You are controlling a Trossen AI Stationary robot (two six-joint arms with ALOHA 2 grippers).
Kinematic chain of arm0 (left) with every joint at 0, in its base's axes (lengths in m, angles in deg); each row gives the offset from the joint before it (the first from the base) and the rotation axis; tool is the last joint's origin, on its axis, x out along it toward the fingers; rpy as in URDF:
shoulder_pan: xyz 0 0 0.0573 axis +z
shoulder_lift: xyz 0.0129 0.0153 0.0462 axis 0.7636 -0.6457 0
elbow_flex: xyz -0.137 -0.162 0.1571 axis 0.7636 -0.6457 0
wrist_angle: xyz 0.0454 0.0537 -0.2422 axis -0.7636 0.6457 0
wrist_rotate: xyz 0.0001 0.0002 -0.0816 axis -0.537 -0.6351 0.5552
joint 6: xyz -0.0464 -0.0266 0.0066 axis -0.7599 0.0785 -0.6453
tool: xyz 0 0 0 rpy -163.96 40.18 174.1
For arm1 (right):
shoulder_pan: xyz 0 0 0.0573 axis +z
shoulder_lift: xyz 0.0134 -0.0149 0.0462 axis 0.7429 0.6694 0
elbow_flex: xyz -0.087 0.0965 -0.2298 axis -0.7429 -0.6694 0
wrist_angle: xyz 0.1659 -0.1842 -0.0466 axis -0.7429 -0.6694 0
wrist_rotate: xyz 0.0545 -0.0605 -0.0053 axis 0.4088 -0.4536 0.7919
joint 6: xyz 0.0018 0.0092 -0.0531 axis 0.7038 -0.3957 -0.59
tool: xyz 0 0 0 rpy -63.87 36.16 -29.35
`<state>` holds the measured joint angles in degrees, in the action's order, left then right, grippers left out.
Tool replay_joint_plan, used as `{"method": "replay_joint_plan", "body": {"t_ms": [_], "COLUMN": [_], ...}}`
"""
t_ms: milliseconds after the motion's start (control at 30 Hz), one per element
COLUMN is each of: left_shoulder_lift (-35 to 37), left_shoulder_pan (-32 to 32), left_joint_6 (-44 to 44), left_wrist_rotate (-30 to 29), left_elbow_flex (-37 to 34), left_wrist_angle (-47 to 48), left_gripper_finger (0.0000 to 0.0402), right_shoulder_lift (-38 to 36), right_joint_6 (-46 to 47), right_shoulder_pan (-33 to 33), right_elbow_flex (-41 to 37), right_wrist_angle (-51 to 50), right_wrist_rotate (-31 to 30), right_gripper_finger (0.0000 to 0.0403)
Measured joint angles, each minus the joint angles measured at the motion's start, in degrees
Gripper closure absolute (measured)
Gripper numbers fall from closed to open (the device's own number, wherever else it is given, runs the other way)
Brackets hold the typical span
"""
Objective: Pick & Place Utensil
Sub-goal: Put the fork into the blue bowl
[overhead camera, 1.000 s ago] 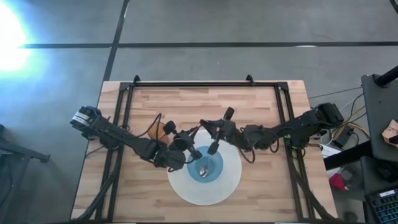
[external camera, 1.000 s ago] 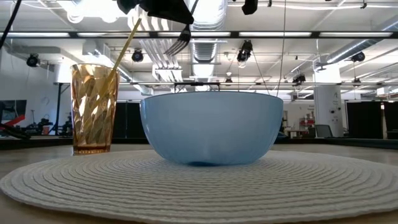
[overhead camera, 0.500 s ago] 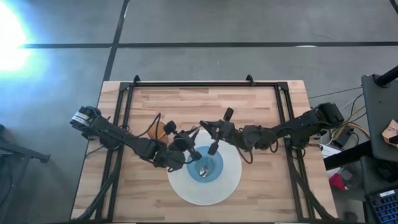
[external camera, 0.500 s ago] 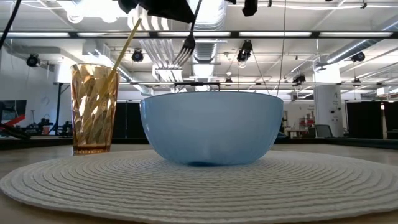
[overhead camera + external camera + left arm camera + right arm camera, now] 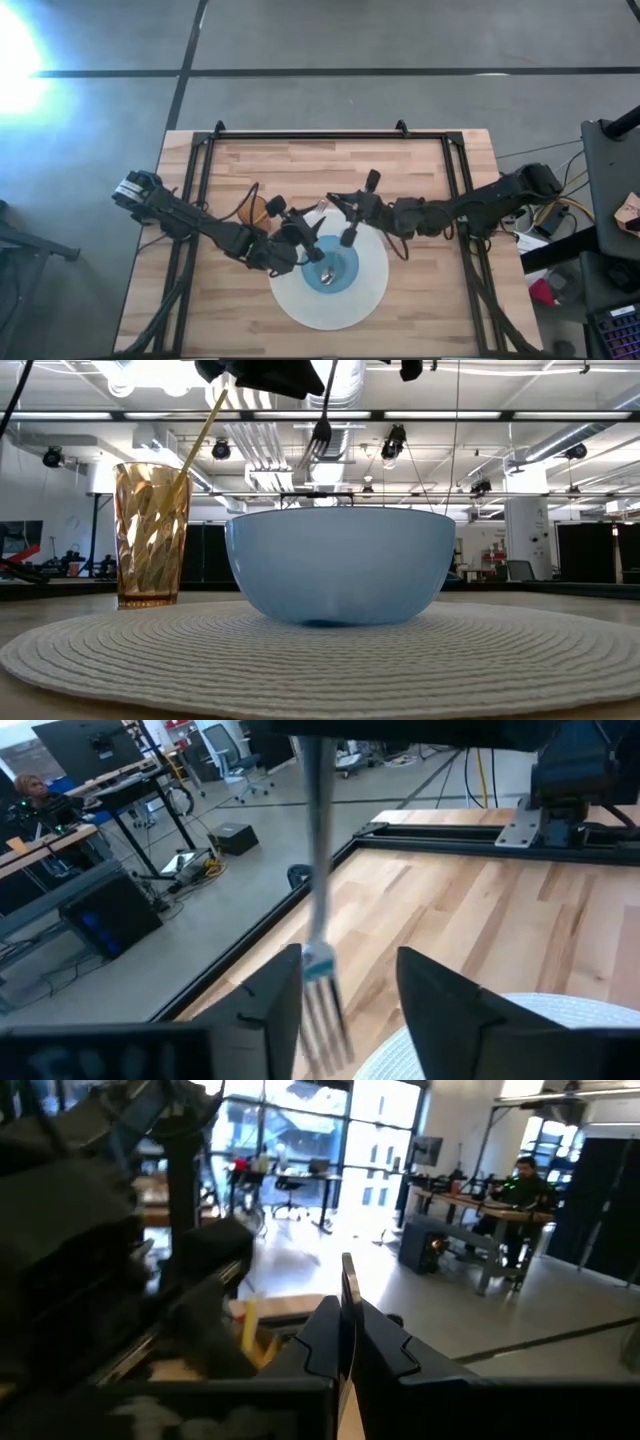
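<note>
The bowl (image 5: pixel 340 565) is pale blue. It sits on a white placemat (image 5: pixel 320 660) ribbed in concentric rings. The tumbler (image 5: pixel 150 535) is amber with twisted facets, holding a yellow straw (image 5: pixel 205 430). The bench (image 5: pixel 330 165) is light wood planking.

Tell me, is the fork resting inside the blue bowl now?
No, the fork hangs tines down in the air above the blue bowl.
</note>
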<state>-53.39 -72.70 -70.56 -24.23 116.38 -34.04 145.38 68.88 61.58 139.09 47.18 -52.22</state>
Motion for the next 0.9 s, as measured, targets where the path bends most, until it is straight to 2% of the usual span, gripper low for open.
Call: {"method": "replay_joint_plan", "body": {"t_ms": [133, 300, 700, 900], "left_shoulder_lift": [0.6, 2.2, 4.8, 5.1], "left_shoulder_pan": [0.0, -0.2, -0.2, -0.5], "left_joint_6": [0.1, 0.1, 1.9, 2.0], "left_wrist_rotate": [0.1, 0.9, 15.8, 17.6], "left_elbow_flex": [0.0, 0.0, 0.0, 0.0], "left_wrist_angle": [0.0, 0.5, 1.2, 3.9], "left_gripper_finger": [0.0217, 0.0205, 0.0209, 0.0209], "right_shoulder_lift": [-3.3, -8.1, -19.6, -24.3], "right_joint_6": [0.0, 0.0, -1.2, -0.4], "right_shoulder_pan": [0.0, 0.0, 0.0, 0.0], "right_elbow_flex": [0.0, 0.0, -0.9, -1.0], "right_wrist_angle": [-6.5, -14.2, -30.7, -37.6], "right_wrist_rotate": [0.7, 5.3, 17.7, 21.3], "right_gripper_finger": [0.0394, 0.0394, 0.0394, 0.0394]}}
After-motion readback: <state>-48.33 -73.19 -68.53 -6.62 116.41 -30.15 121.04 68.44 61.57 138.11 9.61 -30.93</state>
